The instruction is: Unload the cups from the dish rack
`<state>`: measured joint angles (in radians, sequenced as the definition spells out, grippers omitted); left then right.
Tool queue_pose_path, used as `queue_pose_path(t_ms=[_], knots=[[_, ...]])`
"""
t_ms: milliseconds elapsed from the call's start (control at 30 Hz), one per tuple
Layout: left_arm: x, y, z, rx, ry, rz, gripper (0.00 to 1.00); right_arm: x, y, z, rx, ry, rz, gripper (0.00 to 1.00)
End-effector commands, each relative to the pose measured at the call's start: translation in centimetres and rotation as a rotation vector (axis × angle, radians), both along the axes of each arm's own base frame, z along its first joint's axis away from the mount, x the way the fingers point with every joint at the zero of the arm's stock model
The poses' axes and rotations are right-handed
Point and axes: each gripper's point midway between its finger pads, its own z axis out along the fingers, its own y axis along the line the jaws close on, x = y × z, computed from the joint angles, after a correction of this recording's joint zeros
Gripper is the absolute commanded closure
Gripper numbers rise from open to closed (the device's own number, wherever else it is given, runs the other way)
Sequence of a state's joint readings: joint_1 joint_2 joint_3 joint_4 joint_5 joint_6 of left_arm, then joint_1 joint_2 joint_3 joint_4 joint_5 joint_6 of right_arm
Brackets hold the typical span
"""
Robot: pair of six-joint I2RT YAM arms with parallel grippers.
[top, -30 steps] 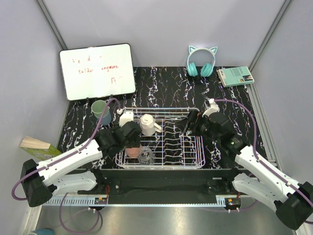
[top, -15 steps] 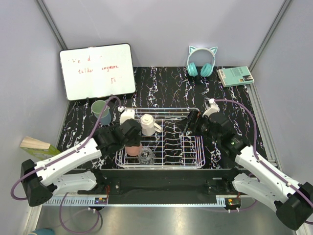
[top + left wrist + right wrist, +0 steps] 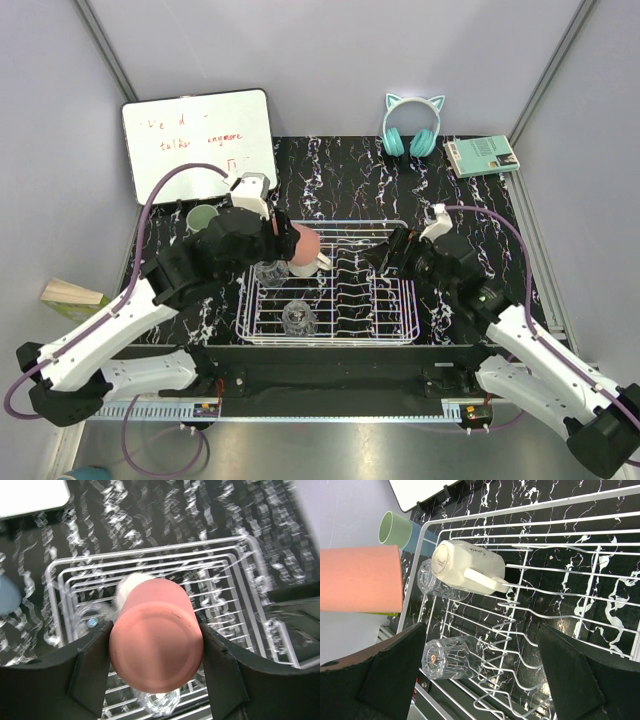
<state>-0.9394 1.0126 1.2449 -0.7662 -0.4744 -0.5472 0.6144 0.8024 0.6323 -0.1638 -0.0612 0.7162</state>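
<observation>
near glass (image 3: 296,318): clear, inside the rack (image 3: 340,341), at its near left corner, apart from both arms.
rack: white wire, in the middle of the black marbled table (image 3: 340,180), rows of tines upright, right half bare of cups.
right gripper (image 3: 388,252): jaws spread wide, nothing between them, hovering over the rack's right half, pointing toward the mug.
second glass (image 3: 270,272): clear, in the rack's left side, beyond the near glass, just beside the mug; partly hidden under the left arm in the top view.
left gripper (image 3: 155,629): closed around the pink cup (image 3: 156,650), one finger (image 3: 92,670) pressed on each side of it.
pink cup: clear of the rack, held in the air over its far left part, lying on its side, flat base toward the left wrist camera.
mug (image 3: 465,567): cream, in the rack's far left part, tipped with its base showing, handle pointing toward the rack's middle, partly covered by the pink cup in the top view.
green cup (image 3: 203,217): on the table outside the rack, off its far left corner, touching the blue cup (image 3: 416,536).
whiteboard (image 3: 200,145): propped at the far left, red writing on it.
headphones (image 3: 412,125): teal, cat-eared, against the back wall.
book (image 3: 482,155): teal, at the far right corner.
</observation>
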Motion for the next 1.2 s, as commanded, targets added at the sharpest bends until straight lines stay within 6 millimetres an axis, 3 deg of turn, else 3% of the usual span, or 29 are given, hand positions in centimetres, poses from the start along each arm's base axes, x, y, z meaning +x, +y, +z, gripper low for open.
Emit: queue_pose_path(t_ms=[0,100,133,167,233,333,633,1000,1033,1167], knots=[[0.0,-3.6,3.9,-0.208,-0.152,-0.147,1.00,-0.1,-0.1,1.6,0.050,-0.043,-0.011,0.00],[-0.6,-5.3,5.8,-0.354,-0.228,-0.230,1.00,-0.6,0.0,3.4,0.107,-0.092,0.009,0.00],[-0.7,-5.7,4.9,-0.373,-0.223,-0.243,1.00,-0.8,0.1,3.9,0.121,-0.104,0.015,0.00],[-0.5,-6.0,6.0,-0.430,-0.262,-0.249,1.00,-1.0,0.2,4.3,0.134,-0.115,0.028,0.01],[-0.8,-6.4,5.6,-0.475,-0.266,-0.286,1.00,-1.4,0.2,5.5,0.169,-0.148,0.039,0.01],[-0.7,-6.9,7.4,-0.578,-0.319,-0.321,1.00,-1.9,0.2,6.7,0.208,-0.177,0.056,0.02],[-0.7,-8.1,6.2,-0.760,-0.283,-0.424,1.00,-2.8,1.2,8.4,0.299,-0.211,0.120,0.05],[-2.5,-10.4,4.6,-0.833,-0.189,-0.570,1.00,-2.2,2.9,10.1,0.339,-0.253,0.185,0.08],[-2.6,-10.5,4.5,-0.838,-0.185,-0.577,1.00,-2.2,3.0,10.2,0.343,-0.255,0.195,0.10],[-2.9,-10.9,3.9,-0.836,-0.158,-0.603,1.00,-2.0,3.8,10.4,0.364,-0.250,0.226,0.39]])
